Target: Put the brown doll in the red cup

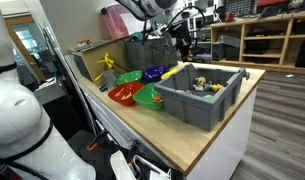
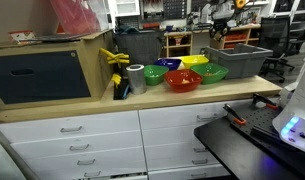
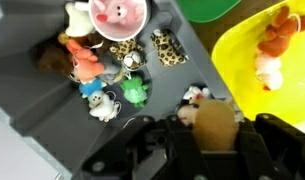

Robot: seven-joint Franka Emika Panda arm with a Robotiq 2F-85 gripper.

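Observation:
In the wrist view my gripper (image 3: 210,135) is shut on the brown doll (image 3: 214,122), a round tan plush with a white face, held over the rim of the grey bin (image 3: 182,55) next to the yellow bowl (image 3: 242,50). In both exterior views the gripper (image 1: 184,42) (image 2: 220,32) hangs above the bin (image 1: 197,105) (image 2: 238,62). The red cup, a shallow wide red dish (image 1: 123,94) (image 2: 182,80), sits on the wooden counter near the green bowl (image 1: 149,97) (image 2: 212,72). It is out of the wrist view.
The grey bin holds several small plush toys (image 3: 107,65). A yellow bowl (image 1: 156,73) (image 2: 195,61) holds an orange toy (image 3: 272,45); a blue bowl (image 2: 170,64), a tape roll (image 2: 135,76) and yellow clamps (image 1: 107,66) (image 2: 119,75) stand nearby. A dark cabinet (image 2: 47,75) is on the counter.

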